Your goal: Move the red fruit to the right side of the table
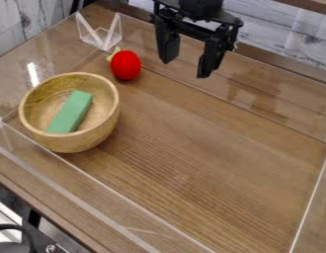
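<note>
The red fruit (124, 65) is a small bright-red ball lying on the brown wood-grain table (205, 148) toward the back left. My gripper (189, 59) hangs above the table just right of the fruit, pointing down, with its two black fingers (167, 44) spread wide apart and nothing between them. There is a small gap between the left finger and the fruit; they do not touch.
A wooden bowl (71, 112) holding a green block (71, 111) stands at the left, in front of the fruit. Clear acrylic walls (311, 198) edge the table, and a clear folded piece (97, 33) stands at the back behind the fruit.
</note>
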Robot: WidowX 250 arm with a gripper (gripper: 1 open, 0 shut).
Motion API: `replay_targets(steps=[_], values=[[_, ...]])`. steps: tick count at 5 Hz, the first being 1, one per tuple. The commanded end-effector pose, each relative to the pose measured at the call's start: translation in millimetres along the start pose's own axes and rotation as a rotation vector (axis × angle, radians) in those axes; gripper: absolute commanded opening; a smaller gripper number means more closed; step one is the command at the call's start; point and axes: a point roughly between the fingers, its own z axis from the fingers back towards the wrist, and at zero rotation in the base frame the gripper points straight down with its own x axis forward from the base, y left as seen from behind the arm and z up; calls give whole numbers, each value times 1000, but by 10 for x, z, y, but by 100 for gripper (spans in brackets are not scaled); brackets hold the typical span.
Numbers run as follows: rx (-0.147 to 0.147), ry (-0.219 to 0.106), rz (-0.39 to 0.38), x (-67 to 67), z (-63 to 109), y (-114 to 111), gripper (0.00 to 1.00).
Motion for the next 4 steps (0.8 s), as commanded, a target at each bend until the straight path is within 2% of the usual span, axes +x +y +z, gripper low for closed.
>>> replay_targets(steps=[1, 4], values=[[-3, 25, 22, -6, -91, 33, 100], [-34, -68, 384, 185, -136, 1006, 100]])
